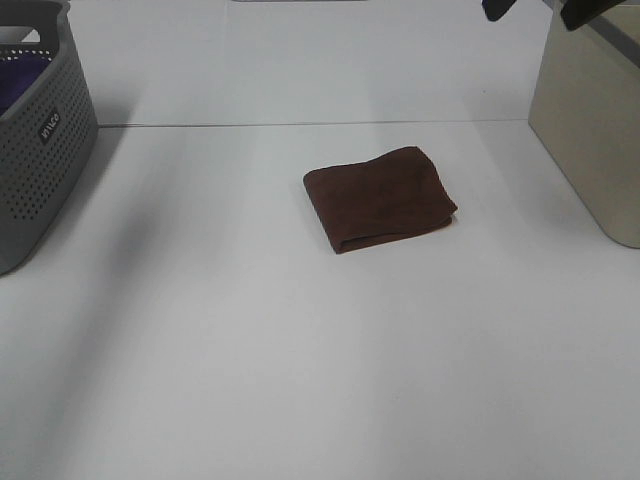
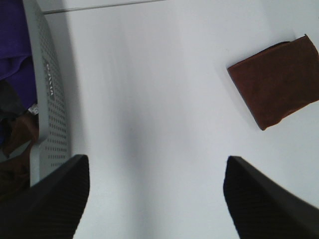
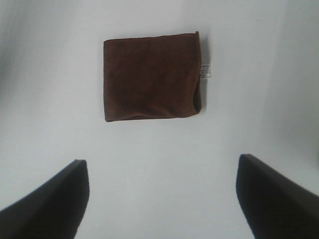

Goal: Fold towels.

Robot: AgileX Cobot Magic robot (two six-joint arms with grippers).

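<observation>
The dark reddish-brown towel (image 1: 380, 198) lies folded into a small rectangle on the white table, a little right of centre. It also shows in the left wrist view (image 2: 276, 80) and in the right wrist view (image 3: 151, 74), where its small white tag (image 3: 205, 71) sticks out at one edge. My left gripper (image 2: 157, 199) is open and empty, high over the table between the basket and the towel. My right gripper (image 3: 162, 199) is open and empty, high over the table with the towel ahead of it. Only dark parts of the right arm (image 1: 530, 8) show at the top of the exterior view.
A grey perforated basket (image 1: 45, 150) stands at the left edge, with a purple cloth (image 2: 15, 45) and other dark fabric inside. A beige bin (image 1: 590, 120) stands at the right edge.
</observation>
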